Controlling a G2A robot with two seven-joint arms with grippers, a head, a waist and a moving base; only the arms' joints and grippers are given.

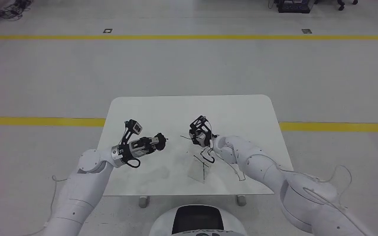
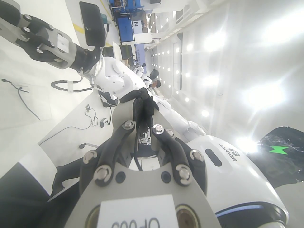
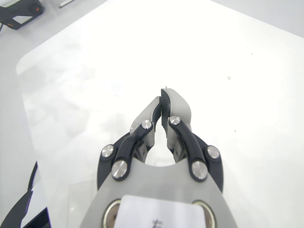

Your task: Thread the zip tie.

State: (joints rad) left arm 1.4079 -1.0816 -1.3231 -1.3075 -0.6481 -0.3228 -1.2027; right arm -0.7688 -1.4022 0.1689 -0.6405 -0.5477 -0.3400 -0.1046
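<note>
**Right end effector.** The right end effector [image 3: 161, 102] is found pressed together. Its ribbed pads [image 3: 166, 112] meet with no gap, and a tiny dark tip is seen at their ends. In the top view it is held above the worktop [image 1: 248, 112], just right of frame centre. A thin dark strand, taken to be the zip tie [image 1: 185, 138], projects from it toward the left of the frame.

**Left end effector.** The left end effector [image 2: 142, 110] is likewise found closed, with a thin black strip running back through its grip. Whether this strip is the other end of the same tie cannot be told. In the top view it is placed left of centre, facing the right end effector, the two near but apart.

**Surroundings.** Toward the lower middle of the worktop in the top view, a clear bag [image 1: 198, 170] is noted, with spare ties [image 1: 205, 157] at its upper edge.

**Handling.**
- The tie is judged very light, narrow and springy. It should stay stiff over a short free length and turn whippy over a long one.
- Its smooth plastic is expected to slip or twist between the pads.
- A hold close behind the tip is advised, so that little free length is left to droop.
- The head is best taken by its flat sides, with the slot left clear.
- Breakage is not feared, but a sharp kink should be avoided.
</note>
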